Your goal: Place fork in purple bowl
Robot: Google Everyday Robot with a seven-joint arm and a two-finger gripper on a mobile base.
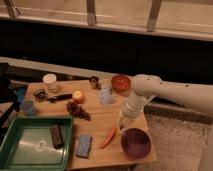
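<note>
The purple bowl (136, 142) sits at the front right corner of the wooden table (100, 120). My white arm reaches in from the right, and the gripper (123, 120) points down over the table just left of and behind the bowl, above its far-left rim. Something pale and thin shows at the gripper; I cannot tell whether it is the fork or just part of the gripper, nor whether the gripper holds anything. No fork lies in plain view on the table.
An orange pepper (108, 137) lies left of the purple bowl, with a blue sponge (83, 145) beside it. A green tray (35, 142) holds a dark bar (56, 136). Grapes (78, 110), an orange bowl (120, 82), a white cup (50, 81) and a blue cup (28, 106) also stand here.
</note>
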